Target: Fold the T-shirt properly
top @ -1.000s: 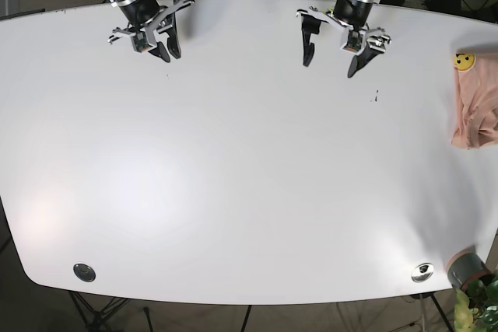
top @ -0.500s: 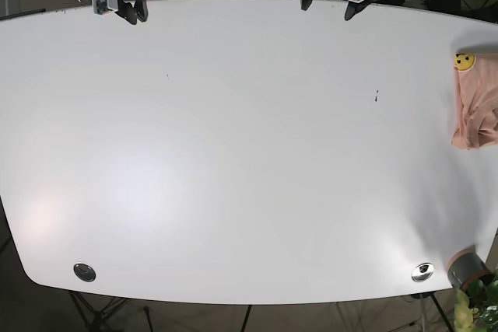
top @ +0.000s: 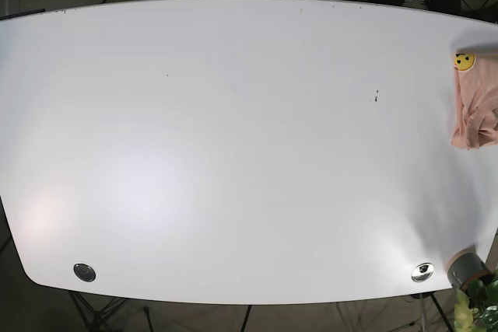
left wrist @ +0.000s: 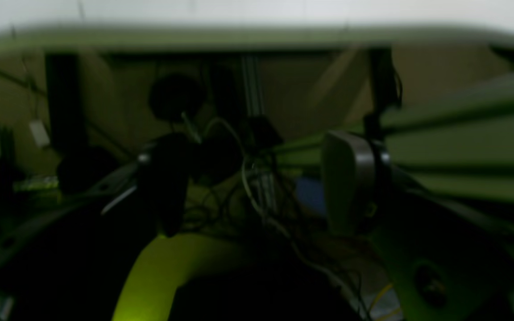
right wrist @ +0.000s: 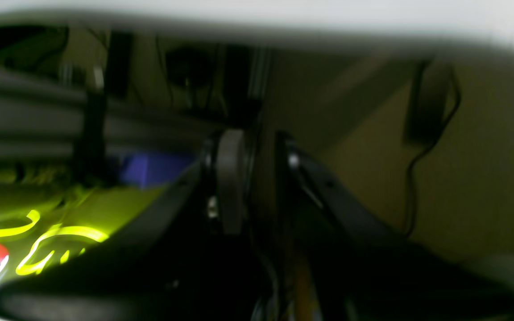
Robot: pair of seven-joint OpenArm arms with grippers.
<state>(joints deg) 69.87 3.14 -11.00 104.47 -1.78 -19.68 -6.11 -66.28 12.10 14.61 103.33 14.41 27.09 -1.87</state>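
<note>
The T-shirt [top: 476, 106] is a pink bundle with a yellow smiley patch [top: 464, 61], lying bunched at the far right edge of the white table [top: 249, 153] and partly cut off by the frame. Neither gripper shows over the table in the base view. In the dim, blurred left wrist view my left gripper [left wrist: 257, 187] is open, its fingers [left wrist: 350, 178] wide apart with nothing between them. In the right wrist view my right gripper [right wrist: 259, 187] has its fingers [right wrist: 230, 187] close together with only a narrow gap and holds nothing. Both wrist views face cables and frame parts beyond the table's back edge.
Two metal discs [top: 84, 272] [top: 422, 271] are set into the table's front corners. A grey cylinder [top: 467, 267] and a green plant [top: 478, 305] stand past the front right corner. A small dark mark [top: 377, 96] sits on the table.
Both arms have pulled back over the table's far edge and out of the base view. The T-shirt has not moved.
</note>
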